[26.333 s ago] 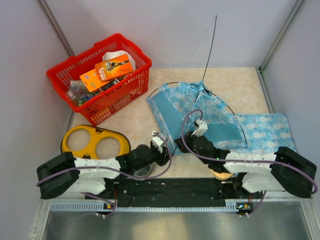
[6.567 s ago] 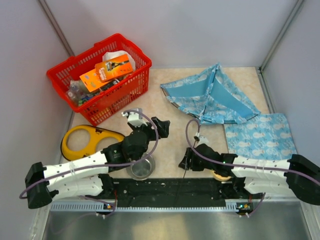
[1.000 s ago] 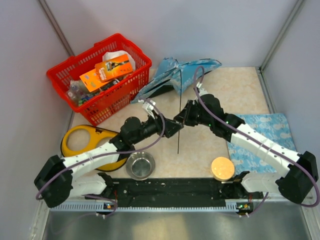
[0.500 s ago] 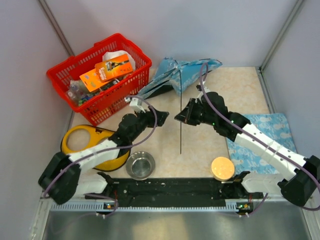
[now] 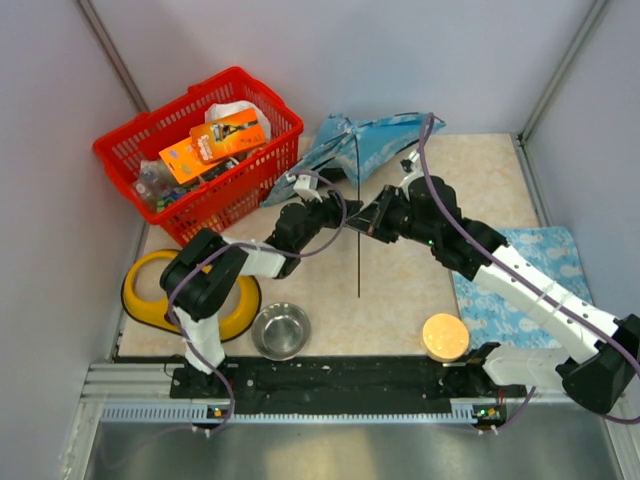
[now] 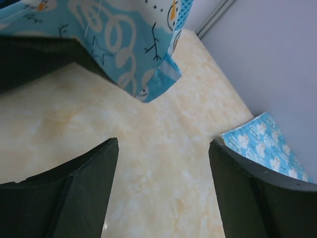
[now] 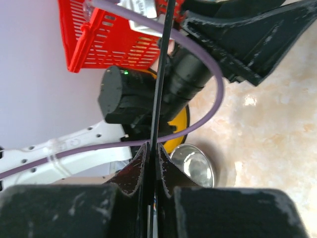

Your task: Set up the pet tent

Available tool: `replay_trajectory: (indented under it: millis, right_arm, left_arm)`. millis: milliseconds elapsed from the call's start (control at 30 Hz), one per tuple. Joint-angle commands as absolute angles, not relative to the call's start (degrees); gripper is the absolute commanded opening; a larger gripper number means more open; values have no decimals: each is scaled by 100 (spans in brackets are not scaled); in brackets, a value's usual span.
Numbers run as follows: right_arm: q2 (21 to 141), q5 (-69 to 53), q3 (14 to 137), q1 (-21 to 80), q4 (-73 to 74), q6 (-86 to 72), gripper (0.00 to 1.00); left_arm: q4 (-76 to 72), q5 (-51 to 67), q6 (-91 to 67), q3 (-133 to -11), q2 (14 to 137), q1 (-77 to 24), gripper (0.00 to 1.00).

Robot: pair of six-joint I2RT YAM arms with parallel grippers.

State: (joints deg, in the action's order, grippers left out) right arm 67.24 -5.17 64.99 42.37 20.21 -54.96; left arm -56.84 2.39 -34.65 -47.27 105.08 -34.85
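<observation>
The pet tent [image 5: 360, 142] is a crumpled heap of light-blue printed fabric at the back of the table, just right of the red basket. A thin dark pole [image 5: 358, 235] runs from it straight toward the near side. My right gripper [image 5: 366, 226] is shut on this pole [image 7: 159, 94], well above the table. My left gripper [image 5: 334, 212] is open and empty, just left of the pole, under the tent's lower edge [image 6: 124, 44]. Its fingers [image 6: 69, 198] frame bare table.
A red basket [image 5: 165, 205] full of packets stands at the back left. A yellow ring-shaped tray [image 5: 150, 295], a steel bowl [image 5: 281, 331] and an orange disc [image 5: 445, 336] lie near the front. The flat blue mat [image 5: 520, 285] lies at the right, also in the left wrist view [image 6: 262, 146].
My left arm has reached farther back, its gripper now close beside the pole. My right gripper has stayed shut on the pole and shifted slightly back.
</observation>
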Motion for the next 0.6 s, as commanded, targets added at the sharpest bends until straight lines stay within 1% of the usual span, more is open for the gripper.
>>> replay_trajectory:
  millis: [0,133,233,333,400,433,567]
  right_arm:
    - [6776,-536,6724,4280,1284,-5669,0]
    - [6767,-545,6697,4272,1230,-5713,0]
    - [6750,-545,6636,4271,1204,-5730,0]
    - [6732,-554,6601,4271,1178,-5766,0]
    - [6732,-545,6583,4272,1178,-5774,0]
    - [6732,-545,6583,4271,1178,-5783,0]
    - [6741,-545,6592,4280,1178,-5801,0]
  left_arm:
    - [-6847,413,-3322,-5272,11055,-3472,79]
    - [-6496,176,-3357,-5852,11512,-3472,77]
    - [-6513,53,-3393,-6134,11777,-3472,75]
    - [-6539,-281,-3366,-6336,11961,-3472,71]
    - [-6653,-369,-3340,-6390,12023,-3472,65]
    - [-6732,-395,-3340,-6381,12032,-3480,57]
    - [-7118,-352,-3296,-6267,12041,-3472,31]
